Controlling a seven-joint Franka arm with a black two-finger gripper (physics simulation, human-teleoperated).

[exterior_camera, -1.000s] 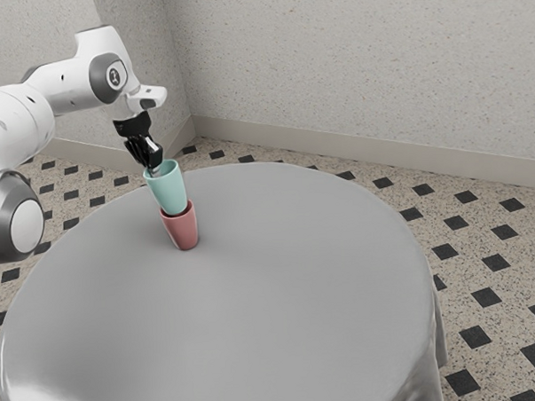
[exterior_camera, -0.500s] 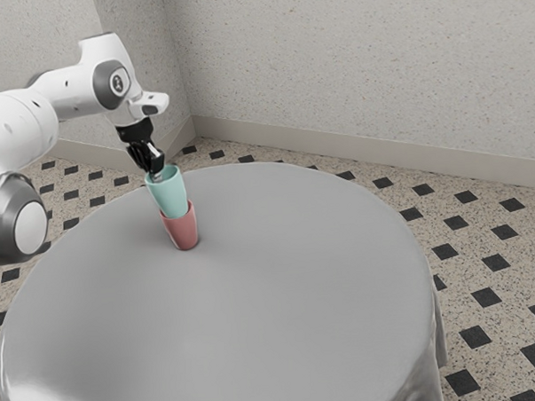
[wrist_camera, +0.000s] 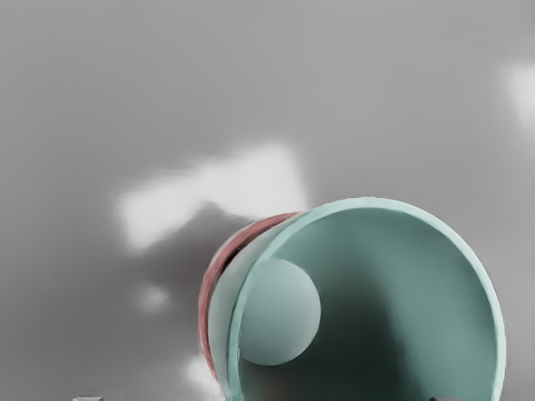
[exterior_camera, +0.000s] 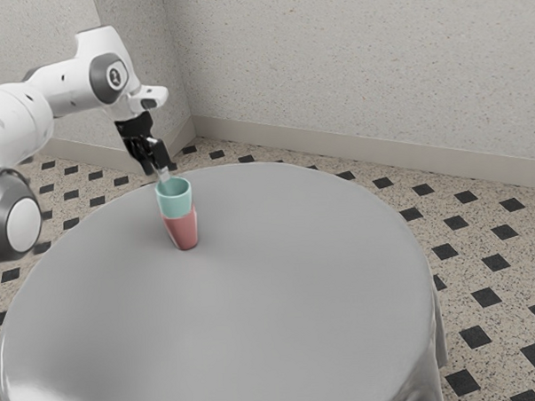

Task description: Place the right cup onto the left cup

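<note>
In the mouth of the pink cup [exterior_camera: 183,233] on the table [exterior_camera: 280,280], the turquoise cup [exterior_camera: 175,202] sat nested. Above the pink cup, my tool [exterior_camera: 161,172] stood spread open, gripping nothing. I judged the stacking done, with only backing away left.

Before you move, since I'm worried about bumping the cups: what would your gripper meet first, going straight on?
Probably the teal cup, at its rim or inner wall, just below my gripper. Depth is unclear, so I can't say which.
</note>
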